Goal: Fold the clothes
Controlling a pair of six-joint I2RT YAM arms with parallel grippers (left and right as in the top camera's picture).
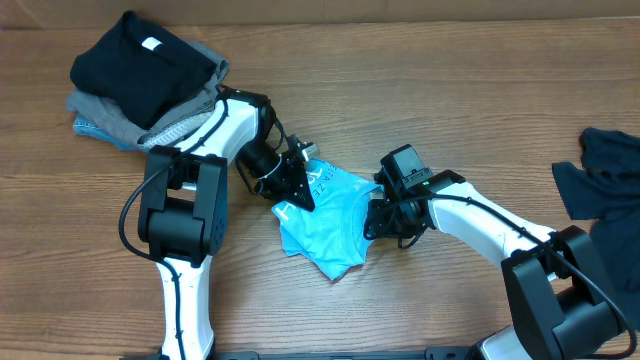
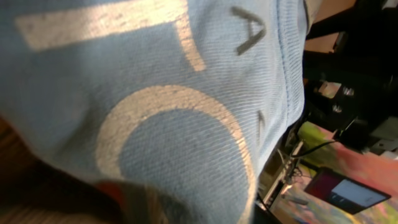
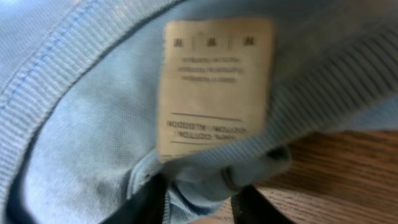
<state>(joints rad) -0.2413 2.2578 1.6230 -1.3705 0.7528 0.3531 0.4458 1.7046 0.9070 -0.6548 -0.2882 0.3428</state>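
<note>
The light blue T-shirt (image 1: 325, 225) with white print lies bunched up at the middle of the table. My left gripper (image 1: 300, 187) is at its upper left edge and grips the cloth. In the left wrist view the printed fabric (image 2: 155, 93) fills the frame and hides the jaws. My right gripper (image 1: 374, 222) is at the shirt's right edge. In the right wrist view my right gripper (image 3: 202, 199) is partly open at the ribbed collar (image 3: 81, 124) just below the white care label (image 3: 214, 87). A dark navy garment (image 1: 610, 180) lies crumpled at the right edge.
A stack of folded clothes stands at the back left: a black piece (image 1: 145, 65) on top, grey (image 1: 175, 120) under it, blue at the bottom. The wooden table (image 1: 420, 110) is bare between the shirt and the navy garment.
</note>
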